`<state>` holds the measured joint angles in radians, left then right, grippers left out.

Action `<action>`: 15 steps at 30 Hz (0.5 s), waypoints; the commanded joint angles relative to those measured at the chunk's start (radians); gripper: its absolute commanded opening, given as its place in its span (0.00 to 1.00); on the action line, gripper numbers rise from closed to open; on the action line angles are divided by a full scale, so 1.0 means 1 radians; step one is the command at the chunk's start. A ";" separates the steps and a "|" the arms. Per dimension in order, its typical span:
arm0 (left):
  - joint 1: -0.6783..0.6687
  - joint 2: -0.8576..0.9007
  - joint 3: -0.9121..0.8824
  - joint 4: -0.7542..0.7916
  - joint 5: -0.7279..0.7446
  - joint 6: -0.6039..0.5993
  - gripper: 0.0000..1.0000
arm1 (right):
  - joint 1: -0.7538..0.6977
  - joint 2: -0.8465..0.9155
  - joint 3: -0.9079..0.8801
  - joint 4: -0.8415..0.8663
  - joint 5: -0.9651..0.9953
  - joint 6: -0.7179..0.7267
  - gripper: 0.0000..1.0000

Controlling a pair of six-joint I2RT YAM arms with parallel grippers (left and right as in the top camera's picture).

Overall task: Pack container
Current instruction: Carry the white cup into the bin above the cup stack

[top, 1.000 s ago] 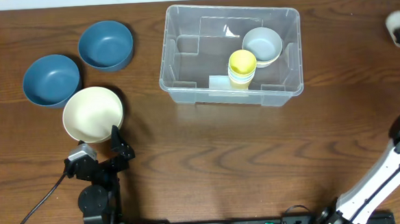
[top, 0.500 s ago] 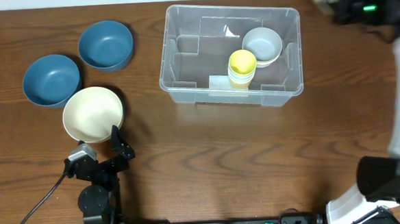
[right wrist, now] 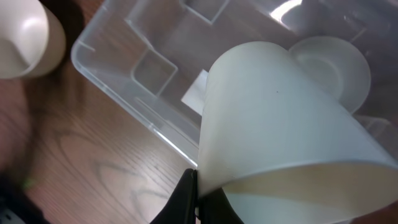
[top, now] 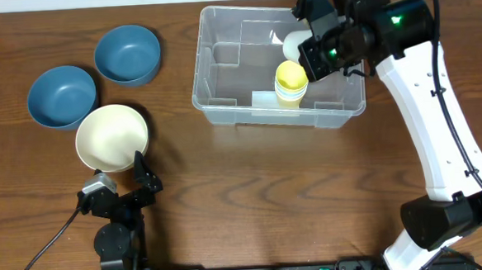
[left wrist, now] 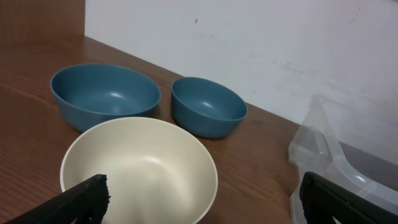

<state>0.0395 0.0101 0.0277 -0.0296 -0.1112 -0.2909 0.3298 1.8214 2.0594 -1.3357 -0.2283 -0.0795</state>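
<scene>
The container (top: 230,78), a clear plastic bin, stands at the far middle of the wooden table (top: 252,192), long side towards the arms. Inside it, towards its right end, sits a stack of yellow cups (top: 291,81), and just beyond that a small pale bowl (right wrist: 333,68); the left half is bare

Over that right end hangs the right gripper (right wrist: 194,186), pinched tight on the rim of a white cup (right wrist: 267,112), which is tilted, its mouth towards the wrist camera. The cup looks to be above the pale bowl and close to the yellow stack

Well off to the left, the left gripper (top: 140,172) stands wide and holds nothing, just beside a cream bowl (top: 111,138). Two blue bowls (top: 61,96) lie beyond it

The likely trouble is the grip: a thin pinch on one edge lets the cup swing or slip. Let go while tilted or too high, it may land on its side, bounce, or topple the yellow stack. Coming down, the arm could also catch the bin's far wall and shove the whole container askew
</scene>
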 commanded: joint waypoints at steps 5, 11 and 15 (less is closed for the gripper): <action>0.005 -0.006 -0.023 -0.033 -0.012 0.009 0.98 | 0.013 -0.001 -0.087 0.021 0.060 0.016 0.01; 0.005 -0.006 -0.023 -0.033 -0.011 0.009 0.98 | 0.013 0.004 -0.196 0.119 0.060 0.016 0.01; 0.005 -0.006 -0.023 -0.033 -0.012 0.009 0.98 | 0.013 0.017 -0.224 0.153 0.060 0.016 0.01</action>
<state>0.0395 0.0101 0.0277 -0.0296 -0.1112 -0.2909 0.3344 1.8286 1.8454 -1.1950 -0.1780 -0.0757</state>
